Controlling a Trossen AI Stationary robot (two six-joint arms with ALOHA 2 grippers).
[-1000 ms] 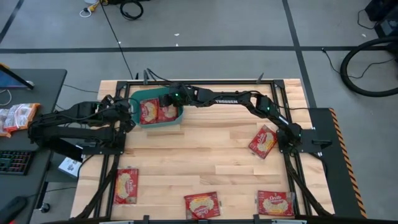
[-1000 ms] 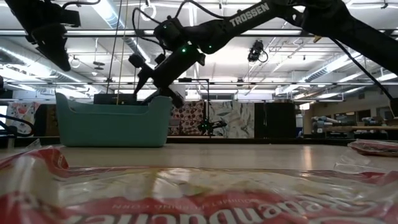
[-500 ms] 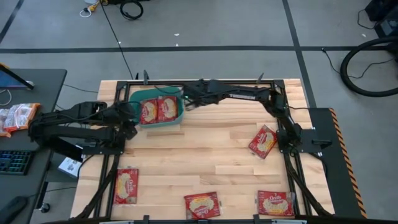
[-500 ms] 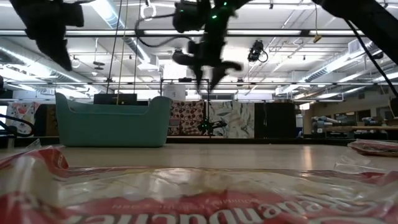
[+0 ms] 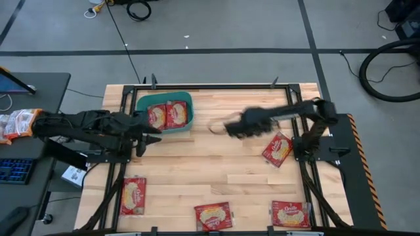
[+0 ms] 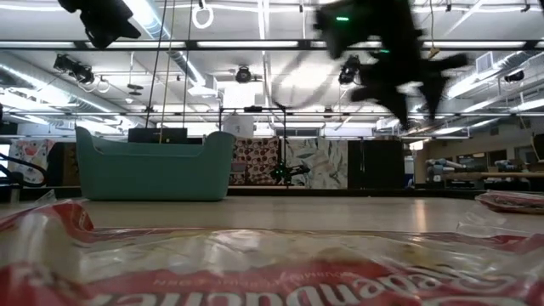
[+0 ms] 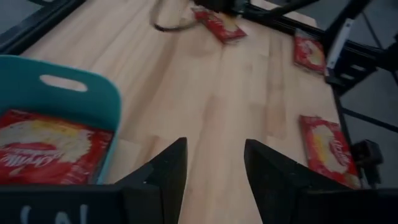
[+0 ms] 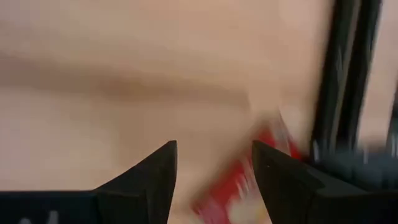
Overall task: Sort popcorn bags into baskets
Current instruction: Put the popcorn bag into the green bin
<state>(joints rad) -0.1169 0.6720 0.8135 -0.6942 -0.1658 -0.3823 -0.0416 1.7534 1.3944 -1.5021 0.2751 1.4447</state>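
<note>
**Two bags in the basket, four on the tabletop, both arms empty**

Nearest, along the bottom edge of the high view: three popcorn bags flat on the wooden tabletop (image 5: 216, 164). One bag at lower left (image 5: 133, 195), one at bottom centre (image 5: 212, 216), one at lower right (image 5: 291, 214). All well apart from each other. In the low view a bag (image 6: 272, 268) lies right against the lens and fills the bottom of the frame.

Mid tabletop, right side: a fourth bag (image 5: 277, 149), tilted, close to the right arm's base.

Just above and left of it, the right gripper (image 5: 231, 126) hangs over bare wood around frame centre, blurred. Its wrist view shows the two jaws parted with a clear gap and nothing between them; red bag (image 8: 249, 180) smeared beyond.

Left side, the left gripper (image 5: 149, 132) sits just below the basket's lower left corner. In the wrist view the jaws stand apart with only bare wood showing in the gap. Holding nothing.

Farthest, upper left of the tabletop: teal basket (image 5: 141, 103) with two bags side by side inside, left one (image 5: 157, 117) and right one (image 5: 177, 114). The low view shows the basket (image 6: 155, 165) upright at left.

Off the tabletop, far left: a dark side desk (image 5: 39, 85) with white-and-orange packets (image 5: 16, 123).
</note>
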